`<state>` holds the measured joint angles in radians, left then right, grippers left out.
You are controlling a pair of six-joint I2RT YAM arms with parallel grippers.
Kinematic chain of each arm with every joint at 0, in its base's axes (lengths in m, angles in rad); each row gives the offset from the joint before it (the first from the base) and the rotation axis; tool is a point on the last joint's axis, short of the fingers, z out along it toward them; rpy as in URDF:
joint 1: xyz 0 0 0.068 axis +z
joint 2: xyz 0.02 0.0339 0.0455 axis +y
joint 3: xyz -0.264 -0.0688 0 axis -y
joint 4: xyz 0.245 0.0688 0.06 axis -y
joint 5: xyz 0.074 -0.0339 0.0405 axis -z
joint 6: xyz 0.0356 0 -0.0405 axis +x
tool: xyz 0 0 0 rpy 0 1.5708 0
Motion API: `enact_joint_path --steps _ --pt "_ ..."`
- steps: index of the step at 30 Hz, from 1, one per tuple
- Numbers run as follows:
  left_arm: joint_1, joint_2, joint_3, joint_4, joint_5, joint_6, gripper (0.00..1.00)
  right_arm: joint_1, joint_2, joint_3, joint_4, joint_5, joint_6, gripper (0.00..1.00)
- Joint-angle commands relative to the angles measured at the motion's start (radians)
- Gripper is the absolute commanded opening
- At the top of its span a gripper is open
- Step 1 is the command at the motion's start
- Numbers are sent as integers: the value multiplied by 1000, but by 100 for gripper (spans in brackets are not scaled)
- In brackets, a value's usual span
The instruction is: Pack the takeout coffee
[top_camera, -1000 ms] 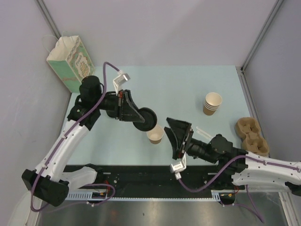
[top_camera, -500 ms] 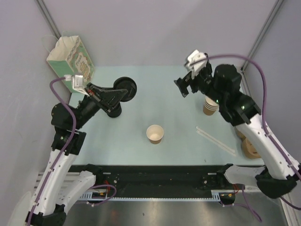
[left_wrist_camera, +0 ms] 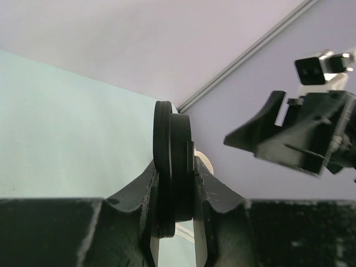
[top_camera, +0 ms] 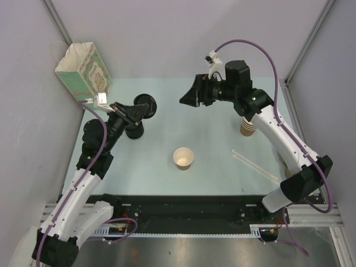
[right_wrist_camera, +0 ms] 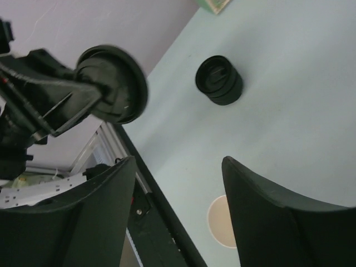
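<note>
Now, at the far left a printed paper bag (top_camera: 83, 69) stands at the back corner of the table, with its top open. Next to it my left gripper (top_camera: 140, 109) is clenched on a black lid (top_camera: 149, 104), which it holds on edge above the table. A low stack of lids (right_wrist_camera: 218, 81) sits near it on the surface. The paper cup (top_camera: 183, 158) stands upright and lidless in the middle, well apart from both arms. My right gripper (top_camera: 189, 98) hangs high behind it, released and empty.

To cap well, I judge that I must turn the lid flat, centre it over the rim and press evenly, while the right gripper steadies the cup wall.

The left wrist view shows two rims, so I cannot tell whether this is one lid or two nested lids. In the right wrist view, its own finger cuts off the cup.
</note>
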<state>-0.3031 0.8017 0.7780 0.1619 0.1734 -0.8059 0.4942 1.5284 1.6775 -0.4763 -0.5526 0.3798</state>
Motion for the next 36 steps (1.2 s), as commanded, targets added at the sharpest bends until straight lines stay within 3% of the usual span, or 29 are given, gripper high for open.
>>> enact_joint_path --steps 1,7,15,36 --pt "9 -2 -9 71 -40 -30 4 121 -11 61 91 26 65 62" --pt "10 2 -19 79 -49 -32 2 152 76 93 136 37 195 57" --pt "10 -4 -28 65 -31 -33 2 201 145 154 140 59 228 47" --pt "10 -15 -63 85 -8 -45 2 224 220 166 128 97 263 40"
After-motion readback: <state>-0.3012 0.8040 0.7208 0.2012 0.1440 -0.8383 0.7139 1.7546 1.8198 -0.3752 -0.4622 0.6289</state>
